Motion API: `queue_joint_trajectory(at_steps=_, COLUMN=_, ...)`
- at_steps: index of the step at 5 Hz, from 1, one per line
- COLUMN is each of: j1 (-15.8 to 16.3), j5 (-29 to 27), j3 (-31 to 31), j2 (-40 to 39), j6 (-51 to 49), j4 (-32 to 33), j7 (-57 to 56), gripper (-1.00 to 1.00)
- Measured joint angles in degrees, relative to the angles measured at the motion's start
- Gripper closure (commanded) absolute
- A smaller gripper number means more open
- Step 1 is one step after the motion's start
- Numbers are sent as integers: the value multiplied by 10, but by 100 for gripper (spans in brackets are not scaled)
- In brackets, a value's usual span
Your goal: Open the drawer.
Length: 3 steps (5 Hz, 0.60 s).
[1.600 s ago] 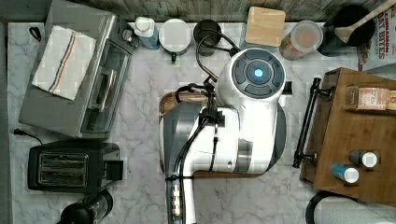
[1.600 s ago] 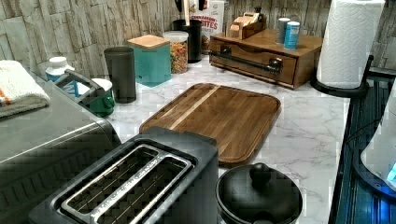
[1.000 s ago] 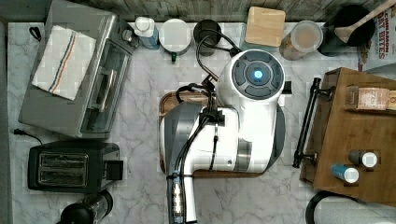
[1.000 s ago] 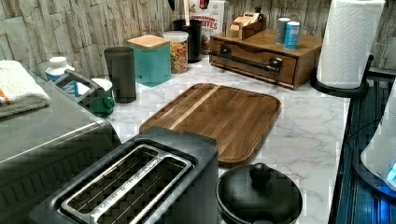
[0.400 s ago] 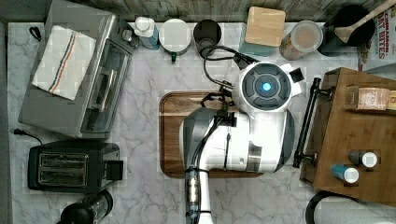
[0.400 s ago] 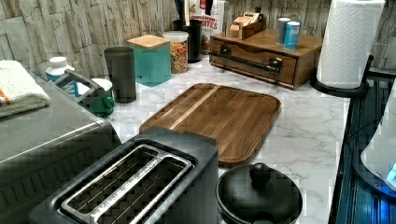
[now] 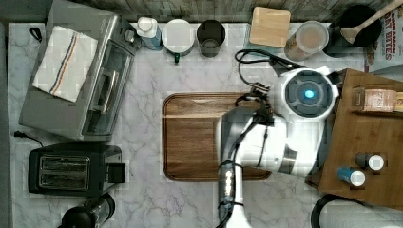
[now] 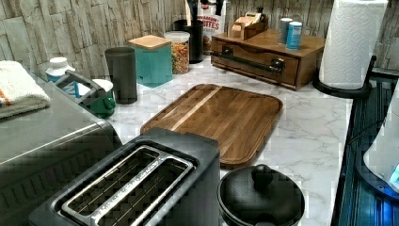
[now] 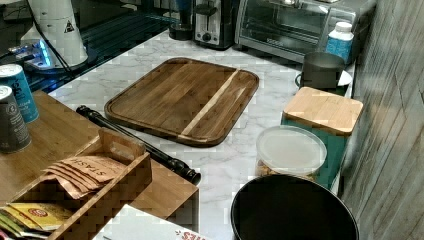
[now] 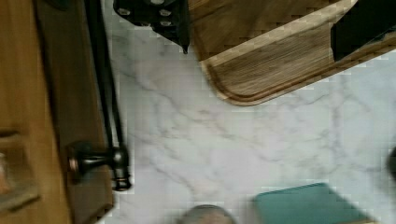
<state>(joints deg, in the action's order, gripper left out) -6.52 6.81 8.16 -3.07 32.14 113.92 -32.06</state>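
Claw (image 10: 261, 37): hangs spread wide in the wrist view, dark fingers (image 10: 156, 18) far apart, gripping nothing. Looks down past a rounded corner of the wooden tray (image 10: 261, 70) onto bare marble counter (image 10: 233, 140).

Drawer (image 10: 70, 93): lies just beside the claw, across a strip of marble, apart from both fingers. Carries a long black bar handle (image 10: 105, 93) along its front, untouched, on a round post. Sits at the far right of the counter in the left view (image 8: 256, 59), front flush with its wooden case, so shut. Bears two cans (image 8: 294, 35) and a box of tea bags (image 9: 95, 185) on top.

White arm (image 7: 285, 137): reaches over the top view's right end of the tray (image 7: 190, 137), close to the drawer case (image 7: 361, 137).

Elsewhere: teal canister (image 8: 151, 59) with a wooden lid by the wall, paper towel roll (image 8: 350, 42) beside the drawer case.
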Motion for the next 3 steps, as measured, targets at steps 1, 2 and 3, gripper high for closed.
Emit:
queue_joint_trajectory(at_steps=1, j1=-34, j5=0, j3=13, j2=-31, j6=0, j4=-8, j7=-18, gripper=-100)
queue_joint_trajectory(at_steps=2, j1=-70, j5=0, j3=18, j2=-70, j6=38, j4=-4, j7=-60, gripper=-100)
queue_joint_trajectory(at_steps=3, j1=-82, j5=0, j3=41, j2=-87, j6=86, j4=15, j7=-100, gripper=-100)
